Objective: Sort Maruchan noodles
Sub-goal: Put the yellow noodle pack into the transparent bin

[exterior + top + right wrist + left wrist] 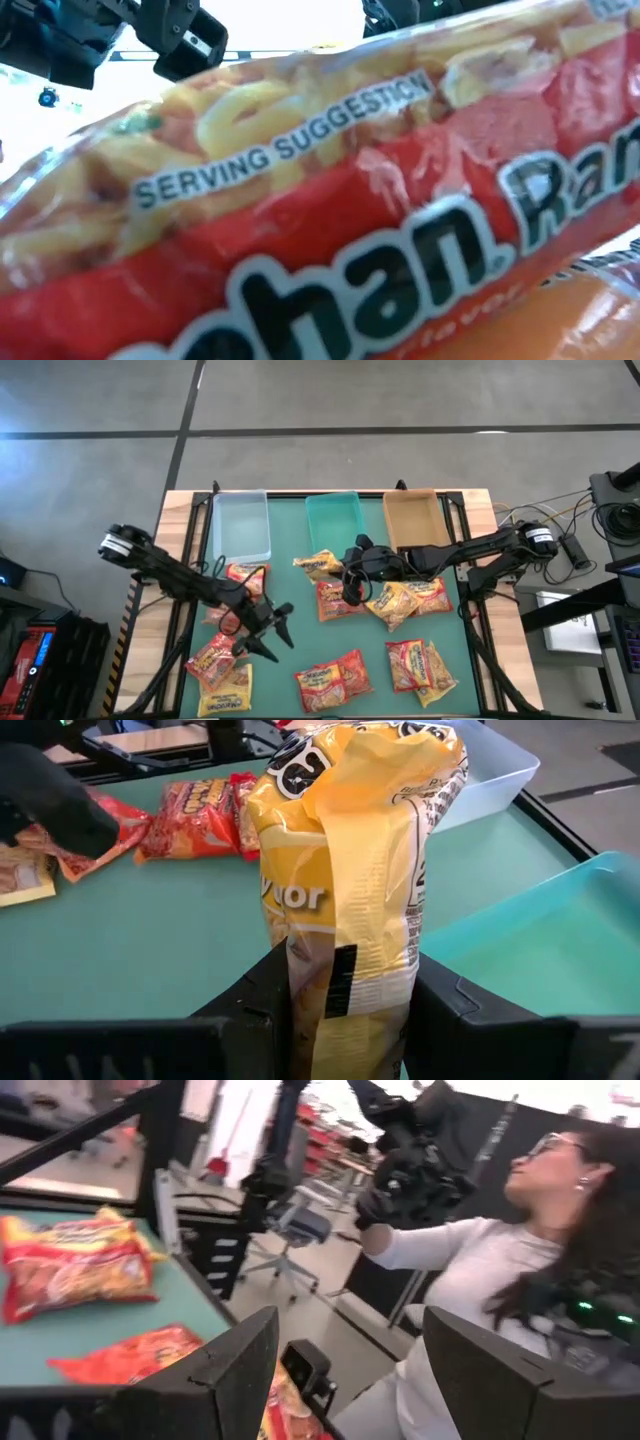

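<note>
While right hand (345, 1020) grips yellow packet (350, 870), left hand (270, 632) half open, empty, above table (300, 610).

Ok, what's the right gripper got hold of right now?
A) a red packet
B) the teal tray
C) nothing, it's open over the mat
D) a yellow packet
D: in the right wrist view the right gripper is closed on a yellow packet standing up between its fingers, with the teal tray apart beside it.
</note>
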`<state>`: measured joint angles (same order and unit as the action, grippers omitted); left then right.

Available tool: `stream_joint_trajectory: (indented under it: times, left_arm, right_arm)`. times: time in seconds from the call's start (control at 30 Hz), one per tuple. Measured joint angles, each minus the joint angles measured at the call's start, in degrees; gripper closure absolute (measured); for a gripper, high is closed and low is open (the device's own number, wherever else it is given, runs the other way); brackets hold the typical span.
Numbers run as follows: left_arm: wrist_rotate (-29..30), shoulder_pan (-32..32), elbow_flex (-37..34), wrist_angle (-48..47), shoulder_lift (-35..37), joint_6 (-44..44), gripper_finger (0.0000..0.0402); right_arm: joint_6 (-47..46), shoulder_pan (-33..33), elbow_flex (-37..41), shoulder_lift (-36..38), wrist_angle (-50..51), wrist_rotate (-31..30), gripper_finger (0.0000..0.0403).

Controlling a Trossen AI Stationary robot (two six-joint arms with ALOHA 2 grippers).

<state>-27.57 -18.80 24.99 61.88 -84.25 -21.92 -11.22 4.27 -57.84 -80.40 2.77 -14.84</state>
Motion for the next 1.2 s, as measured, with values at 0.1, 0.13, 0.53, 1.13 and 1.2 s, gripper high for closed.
stream_joint_trajectory:
  times: [0.1,0.13,0.53,1.13,1.2]
  left_arm:
    - [-0.6,1.1,-1.0,3.2,-0.7,-2.3,0.017]
    - [-0.5,1.3,-2.0,4.0,-0.5,-3.0,0.017]
    - [28.6,9.1,-18.4,8.7,7.1,-0.7,0.017]
    - [30.7,11.0,-15.8,6.1,5.7,7.3,0.015]
    - [31.5,11.1,-15.3,6.2,5.5,8.2,0.0142]
  right_arm:
    - [-2.2,0.1,0.0,0.0,1.3,0.3,0.0286]
    - [-2.7,0.2,0.0,0.0,1.9,0.3,0.0286]
    - [-3.9,1.1,0.0,-0.1,1.9,0.5,0.0286]
    - [-3.0,1.5,0.0,-0.3,-4.6,6.2,0.0285]
    - [-2.4,1.5,0.0,-0.3,-5.2,6.4,0.0285]
